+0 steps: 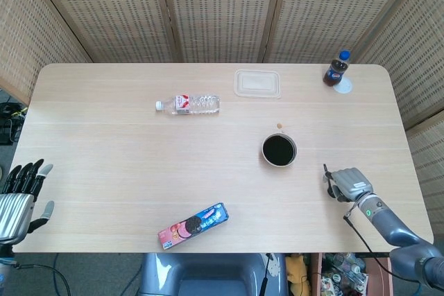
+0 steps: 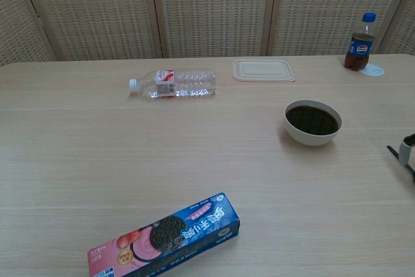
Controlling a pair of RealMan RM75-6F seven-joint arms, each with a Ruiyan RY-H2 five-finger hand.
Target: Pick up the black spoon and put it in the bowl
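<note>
The bowl (image 1: 279, 150) is white with dark contents and stands right of the table's middle; the chest view shows its rim (image 2: 313, 139) as well. My right hand (image 1: 349, 184) is to the right of the bowl, nearer the front edge, and holds the black spoon (image 1: 327, 175) on its left side. In the chest view only a sliver of that hand (image 2: 408, 151) and the spoon's black handle (image 2: 393, 152) show at the right border. My left hand (image 1: 19, 194) hovers off the front left corner of the table, fingers apart, holding nothing.
A clear water bottle (image 1: 189, 104) lies on its side at mid-left. A shallow plastic container (image 1: 257, 82) and an upright cola bottle (image 1: 336, 68) are at the back right. A blue and pink cookie box (image 1: 193, 225) lies near the front edge.
</note>
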